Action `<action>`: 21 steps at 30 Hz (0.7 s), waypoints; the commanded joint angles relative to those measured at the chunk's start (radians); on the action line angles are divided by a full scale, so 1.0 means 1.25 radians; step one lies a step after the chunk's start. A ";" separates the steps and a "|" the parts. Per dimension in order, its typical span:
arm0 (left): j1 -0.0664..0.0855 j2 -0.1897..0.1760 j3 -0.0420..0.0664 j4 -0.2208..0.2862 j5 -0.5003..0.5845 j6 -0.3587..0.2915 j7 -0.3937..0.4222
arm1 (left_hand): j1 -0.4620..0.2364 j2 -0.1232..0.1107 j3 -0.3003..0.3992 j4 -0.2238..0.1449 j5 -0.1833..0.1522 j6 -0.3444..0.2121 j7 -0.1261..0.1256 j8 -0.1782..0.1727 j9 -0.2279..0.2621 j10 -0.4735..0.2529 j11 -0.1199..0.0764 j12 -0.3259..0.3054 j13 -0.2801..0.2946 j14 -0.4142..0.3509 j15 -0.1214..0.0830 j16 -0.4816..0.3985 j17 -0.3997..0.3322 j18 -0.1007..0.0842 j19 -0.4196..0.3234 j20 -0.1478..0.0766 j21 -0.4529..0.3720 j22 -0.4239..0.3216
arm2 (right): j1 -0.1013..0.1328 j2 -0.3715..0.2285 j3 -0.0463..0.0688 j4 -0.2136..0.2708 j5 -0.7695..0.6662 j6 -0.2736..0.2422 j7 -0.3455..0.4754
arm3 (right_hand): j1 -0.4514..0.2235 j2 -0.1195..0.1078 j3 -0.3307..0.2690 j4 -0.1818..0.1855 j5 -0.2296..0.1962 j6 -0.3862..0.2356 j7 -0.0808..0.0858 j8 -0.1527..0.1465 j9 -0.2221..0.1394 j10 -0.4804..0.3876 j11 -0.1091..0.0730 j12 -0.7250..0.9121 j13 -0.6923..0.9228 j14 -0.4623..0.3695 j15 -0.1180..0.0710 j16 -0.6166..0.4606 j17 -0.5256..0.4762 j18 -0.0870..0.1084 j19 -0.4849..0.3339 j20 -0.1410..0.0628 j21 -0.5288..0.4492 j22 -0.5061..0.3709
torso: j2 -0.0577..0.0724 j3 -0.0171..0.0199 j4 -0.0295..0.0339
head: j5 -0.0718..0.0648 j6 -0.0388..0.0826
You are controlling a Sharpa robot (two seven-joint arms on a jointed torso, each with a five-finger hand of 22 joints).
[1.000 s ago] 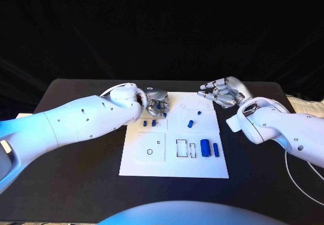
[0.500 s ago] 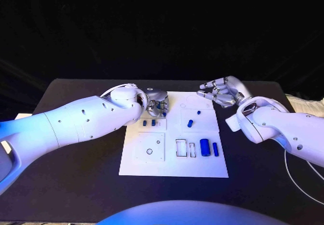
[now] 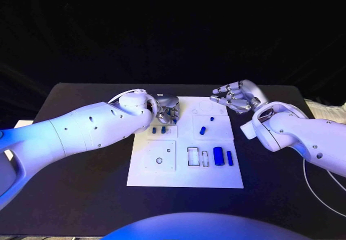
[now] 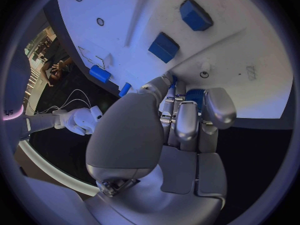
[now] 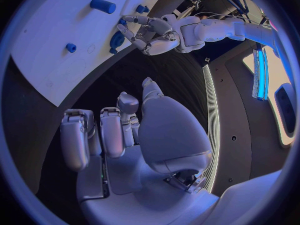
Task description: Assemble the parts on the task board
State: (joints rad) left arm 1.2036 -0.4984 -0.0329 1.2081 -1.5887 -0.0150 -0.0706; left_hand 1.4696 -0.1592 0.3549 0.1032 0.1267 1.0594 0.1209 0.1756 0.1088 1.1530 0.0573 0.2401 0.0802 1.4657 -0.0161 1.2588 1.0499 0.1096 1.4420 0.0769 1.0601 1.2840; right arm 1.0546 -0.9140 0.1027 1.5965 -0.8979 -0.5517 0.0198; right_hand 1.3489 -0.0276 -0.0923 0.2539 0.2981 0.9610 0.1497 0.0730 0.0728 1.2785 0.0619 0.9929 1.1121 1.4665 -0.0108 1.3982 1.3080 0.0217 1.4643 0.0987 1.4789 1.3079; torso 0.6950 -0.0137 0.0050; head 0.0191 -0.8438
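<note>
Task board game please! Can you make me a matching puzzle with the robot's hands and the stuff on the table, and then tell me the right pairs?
Things:
1. left hand
2. right hand
3. task board
4. table

Descriptions:
A. black
B. white, with small blue parts on it
C. over the board's far left corner, pinching a blue part
D. off the board's far right corner, fingers curled, holding nothing

Pairs: 1-C, 2-D, 3-B, 4-A

- Black table: matte top, standing in front of a dark backdrop.
- Black backdrop: unlit, filling the space behind the table.
- White cable: lying along the table's right side.
- Lit strip light: long, pale, glowing.
</note>
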 commanded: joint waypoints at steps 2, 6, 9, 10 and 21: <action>-0.005 0.009 0.000 -0.011 -0.004 0.012 -0.008 | -0.002 0.010 0.005 0.000 -0.005 0.007 -0.001 -0.004 -0.001 0.007 0.000 -0.004 0.000 0.018 -0.008 0.003 -0.001 -0.010 0.005 -0.001 0.005 0.001 | -0.001 0.001 0.000 0.001 -0.005 0.012 0.006 | -0.001 0.005 -0.004 0.001 0.005 0.005 -0.001 -0.003 -0.001 0.000 -0.001 0.003 0.001 0.043 -0.003 -0.005 0.020 0.013 0.007 -0.004 -0.003 0.088 | 0.000 -0.0003 -0.0001 | -0.001 -0.002; -0.010 0.015 -0.001 -0.021 -0.004 0.014 -0.010 | -0.003 0.013 0.010 -0.001 -0.006 0.013 -0.001 -0.004 -0.001 0.013 -0.001 -0.005 -0.001 0.018 -0.008 0.004 -0.003 -0.011 0.005 -0.001 0.010 0.005 | -0.001 0.001 0.000 0.001 -0.005 0.012 0.006 | 0.000 0.006 -0.004 0.000 0.006 0.006 -0.001 -0.003 -0.001 0.002 -0.001 0.006 0.003 0.043 -0.003 -0.005 0.020 0.013 0.008 -0.005 -0.002 0.089 | 0.000 0.0000 0.0002 | -0.001 -0.003; -0.012 0.016 -0.001 -0.024 -0.003 0.013 -0.010 | -0.007 0.015 0.015 -0.002 -0.007 0.024 -0.003 -0.003 -0.001 0.024 -0.003 -0.006 0.000 0.018 -0.010 0.005 -0.005 -0.012 0.006 -0.002 0.014 0.009 | -0.001 0.002 0.000 0.001 -0.005 0.013 0.006 | 0.000 0.007 -0.004 0.001 0.006 0.006 -0.001 -0.003 -0.001 0.002 -0.001 0.005 0.002 0.043 -0.003 -0.005 0.020 0.013 0.008 -0.005 -0.003 0.088 | -0.001 0.0000 0.0001 | -0.002 -0.002; -0.012 0.016 -0.001 -0.024 -0.002 0.010 -0.009 | -0.007 0.015 0.017 -0.003 -0.007 0.027 -0.004 -0.003 -0.001 0.027 -0.004 -0.008 0.000 0.017 -0.011 0.005 -0.007 -0.012 0.006 -0.003 0.016 0.010 | -0.001 0.002 0.000 0.001 -0.005 0.013 0.006 | 0.000 0.007 -0.004 0.001 0.006 0.006 -0.001 -0.003 -0.001 0.002 -0.001 0.005 0.002 0.043 -0.003 -0.005 0.020 0.013 0.008 -0.005 -0.003 0.088 | -0.001 0.0003 0.0002 | -0.002 -0.002; -0.018 -0.010 0.007 0.005 0.019 -0.049 0.004 | 0.000 0.017 0.038 -0.022 -0.008 0.050 -0.004 -0.006 0.000 0.053 -0.008 -0.017 0.003 0.018 -0.014 0.011 -0.009 -0.016 0.011 -0.007 0.041 0.028 | -0.001 0.001 0.000 0.001 -0.005 0.016 0.006 | -0.002 0.010 -0.006 0.003 0.008 0.007 -0.001 -0.002 0.000 0.003 -0.001 0.007 0.003 0.044 -0.004 -0.005 0.021 0.013 0.008 -0.005 -0.003 0.088 | -0.002 0.0013 0.0006 | -0.003 -0.003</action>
State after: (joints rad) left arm 1.1843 -0.5071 -0.0231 1.2085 -1.5831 -0.0540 -0.0713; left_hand 1.4669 -0.1435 0.3964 0.0755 0.1229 1.1171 0.1163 0.1718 0.1072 1.2134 0.0462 0.2227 0.0850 1.4641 -0.0286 1.2657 1.0390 0.1098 1.4491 0.0697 1.1075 1.3082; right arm 1.0545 -0.9134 0.1028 1.5964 -0.8979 -0.5474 0.0198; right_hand 1.3488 -0.0275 -0.0952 0.2569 0.3018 0.9610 0.1497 0.0730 0.0728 1.2785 0.0619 0.9970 1.1141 1.4665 -0.0108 1.3982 1.3077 0.0217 1.4643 0.0988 1.4789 1.3076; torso 0.6936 -0.0131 0.0056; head 0.0139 -0.8478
